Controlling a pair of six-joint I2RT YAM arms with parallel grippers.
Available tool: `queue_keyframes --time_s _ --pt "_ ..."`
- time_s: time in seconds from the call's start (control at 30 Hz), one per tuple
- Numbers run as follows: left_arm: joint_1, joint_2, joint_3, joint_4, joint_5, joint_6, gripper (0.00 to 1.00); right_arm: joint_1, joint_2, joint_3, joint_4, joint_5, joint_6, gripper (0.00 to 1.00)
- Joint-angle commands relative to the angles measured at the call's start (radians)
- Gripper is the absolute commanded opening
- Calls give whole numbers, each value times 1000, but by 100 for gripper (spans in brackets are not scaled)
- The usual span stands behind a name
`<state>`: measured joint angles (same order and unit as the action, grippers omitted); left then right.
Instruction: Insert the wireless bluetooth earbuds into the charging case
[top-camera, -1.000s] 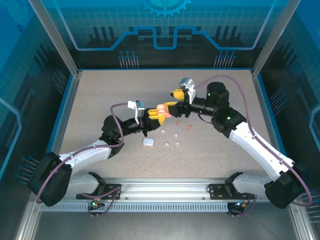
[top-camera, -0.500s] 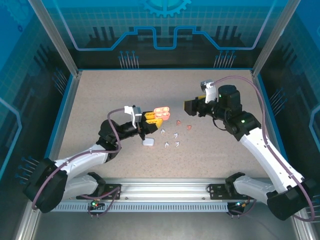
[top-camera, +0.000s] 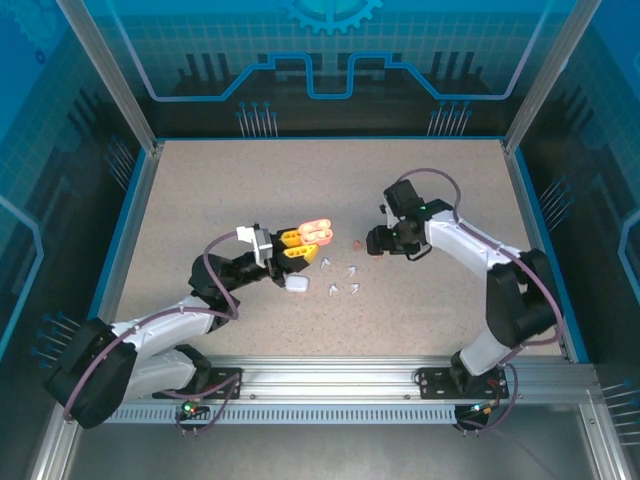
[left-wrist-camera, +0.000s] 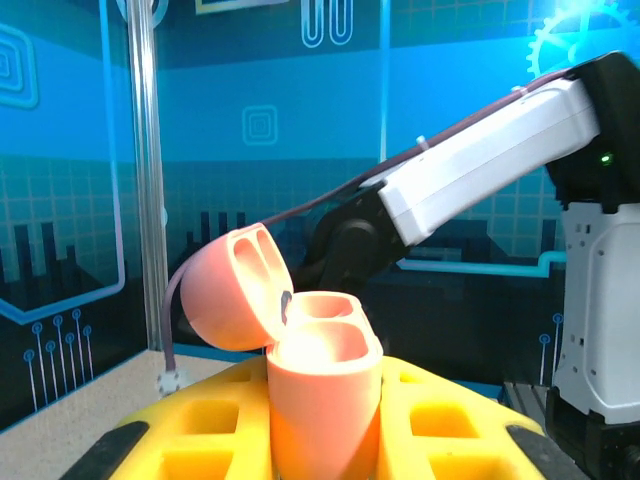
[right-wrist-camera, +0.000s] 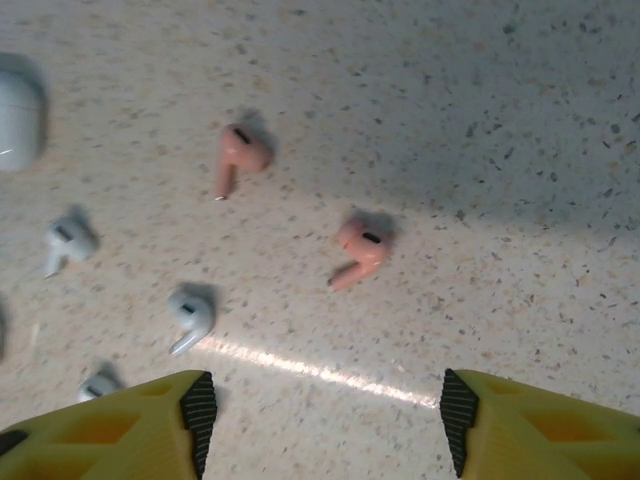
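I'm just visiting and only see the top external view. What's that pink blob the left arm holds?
Observer: A pink charging case, clamped in the left gripper; the left wrist view shows its lid flipped open and no earbud inside.
Operator: And what's under the right arm?
Observer: The right gripper is open above the table; one pink earbud lies just ahead of its fingers, a second pink earbud further off.

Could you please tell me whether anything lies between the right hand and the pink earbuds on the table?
Nothing visible does. The right hand is open, and only bare table lies between it and the nearer pink earbud; the farther pink earbud lies beyond, equally unobstructed.
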<state>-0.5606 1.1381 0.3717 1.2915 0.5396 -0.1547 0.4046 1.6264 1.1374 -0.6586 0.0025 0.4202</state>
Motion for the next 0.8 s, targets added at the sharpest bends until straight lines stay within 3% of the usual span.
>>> queue_keyframes --time_s 0.0,0.23,0.77 --pt "-6 -1 -6 71 16 25 0 -6 77 68 -10 39 22 61" --pt "-6 2 -3 28 8 31 0 6 200 123 -8 73 41 57" --pt "-7 0 -4 11 0 35 0 26 306 169 -16 67 43 44"
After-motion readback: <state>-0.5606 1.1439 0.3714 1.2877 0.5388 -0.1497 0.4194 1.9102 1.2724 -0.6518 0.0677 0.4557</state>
